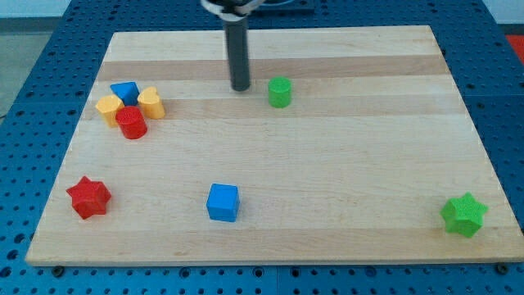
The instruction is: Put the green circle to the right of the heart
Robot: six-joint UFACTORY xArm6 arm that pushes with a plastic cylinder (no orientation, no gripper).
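Note:
The green circle (280,92) is a short green cylinder standing in the upper middle of the board. The yellow heart (151,102) sits at the view's left in a tight cluster of blocks, well to the left of the green circle. My tip (240,87) rests on the board just left of the green circle, with a small gap between them, and far right of the heart.
Next to the heart are a blue triangle (124,92), a yellow hexagon (109,108) and a red cylinder (131,123). A red star (88,197) lies bottom left, a blue cube (223,201) bottom middle, a green star (464,215) bottom right. The wooden board (327,180) ends on all sides.

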